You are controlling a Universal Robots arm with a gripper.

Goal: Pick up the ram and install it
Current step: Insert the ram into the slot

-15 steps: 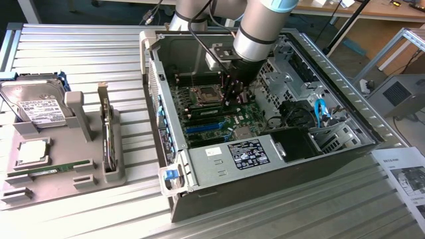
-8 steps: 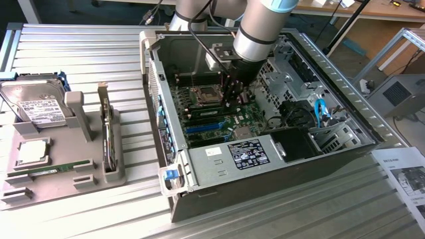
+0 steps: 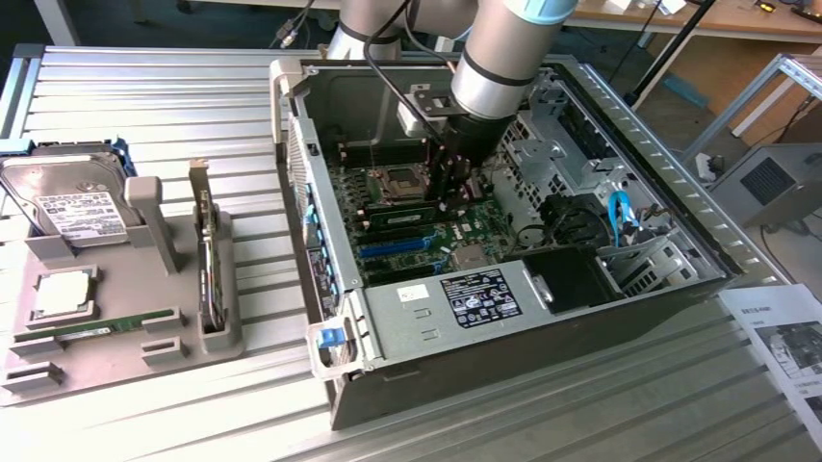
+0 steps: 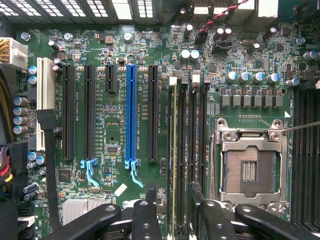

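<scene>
My gripper (image 3: 449, 188) reaches down into the open computer case (image 3: 514, 366), over the motherboard (image 4: 115, 175). Its two black fingers (image 4: 148, 212) stand apart on either side of a memory slot, so the gripper is open. Between them the ram (image 4: 173, 150) shows edge-on as a thin pale green strip. It stands upright in the slot nearest the black expansion slots, and neither finger seems to touch it. In the exterior view the arm leaves most of that slot in sight.
Beside the ram slots lies the open CPU socket (image 4: 247, 167). A blue slot (image 4: 131, 115) and black slots run parallel. On the exterior view's left, a grey tray (image 3: 115, 356) holds a hard drive (image 3: 71, 207), an upright card (image 3: 206, 260) and another green stick (image 3: 96, 329).
</scene>
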